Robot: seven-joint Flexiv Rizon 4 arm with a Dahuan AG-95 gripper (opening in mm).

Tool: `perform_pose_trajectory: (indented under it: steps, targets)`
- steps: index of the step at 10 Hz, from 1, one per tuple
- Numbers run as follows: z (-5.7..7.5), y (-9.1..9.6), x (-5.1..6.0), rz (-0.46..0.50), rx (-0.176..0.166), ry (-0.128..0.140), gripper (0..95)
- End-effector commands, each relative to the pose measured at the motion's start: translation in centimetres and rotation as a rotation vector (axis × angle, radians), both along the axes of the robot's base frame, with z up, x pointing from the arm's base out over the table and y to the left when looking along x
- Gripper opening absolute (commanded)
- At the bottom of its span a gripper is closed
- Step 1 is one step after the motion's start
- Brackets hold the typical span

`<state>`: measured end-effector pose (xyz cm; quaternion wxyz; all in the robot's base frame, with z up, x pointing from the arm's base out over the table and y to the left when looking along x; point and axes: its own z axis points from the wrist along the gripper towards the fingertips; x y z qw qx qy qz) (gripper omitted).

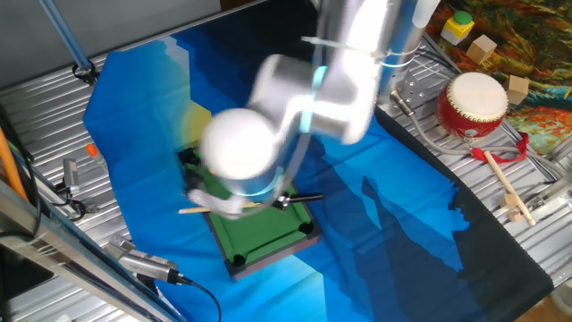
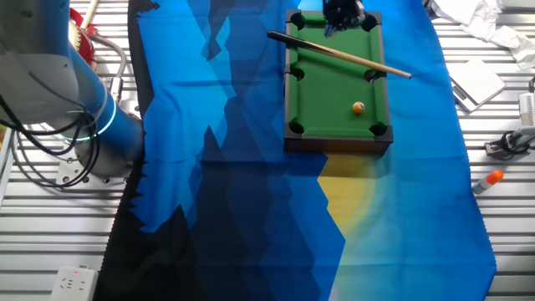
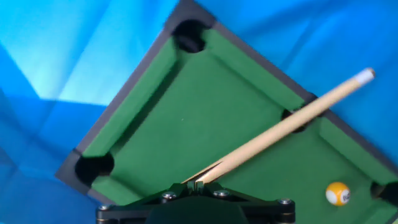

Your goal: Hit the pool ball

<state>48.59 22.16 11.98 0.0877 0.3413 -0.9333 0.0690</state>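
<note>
A small green pool table [image 2: 334,92] lies on a blue cloth; it also shows in the hand view [image 3: 205,118] and in both fixed views [image 1: 259,234]. The pool ball [image 2: 359,107], orange-yellow with a pale spot, sits on the felt near one end; in the hand view [image 3: 337,193] it is at the lower right. My gripper [image 3: 198,184] is shut on the wooden cue stick [image 3: 280,124], which slants across the table [image 2: 343,52] with its pale tip past the rail. The cue tip is apart from the ball. In one fixed view the arm hides the ball.
A red and white drum [image 1: 474,103] with a drumstick [image 1: 505,188] and wooden blocks [image 1: 483,49] lie at one side. An orange-capped marker [image 2: 486,180], a white box [image 2: 476,82] and cables lie on the metal table around the blue cloth [image 2: 234,150].
</note>
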Motion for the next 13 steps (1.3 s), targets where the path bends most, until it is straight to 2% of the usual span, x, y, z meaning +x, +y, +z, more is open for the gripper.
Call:
perform_pose_trajectory:
  steps: [1,5,6,7,8,10,11,13]
  targets:
    - [-0.8,0.8,-1.6,0.049,-0.037,-0.044,0.0]
    - [-1.3,1.5,-3.1,0.051,-0.048,-0.041,0.0]
    - [-1.4,1.7,-3.4,0.047,-0.058,-0.041,0.0]
    - [-1.5,1.8,-3.5,0.044,-0.091,-0.041,0.0]
    - [-1.5,1.8,-3.4,0.026,-0.112,-0.046,0.0]
    - [-1.5,1.3,-2.5,-0.006,-0.115,-0.056,0.0]
    - [-1.2,0.7,-1.4,0.002,-0.113,-0.054,0.0]
    - [-1.0,0.5,-0.9,0.028,-0.11,-0.05,0.0]
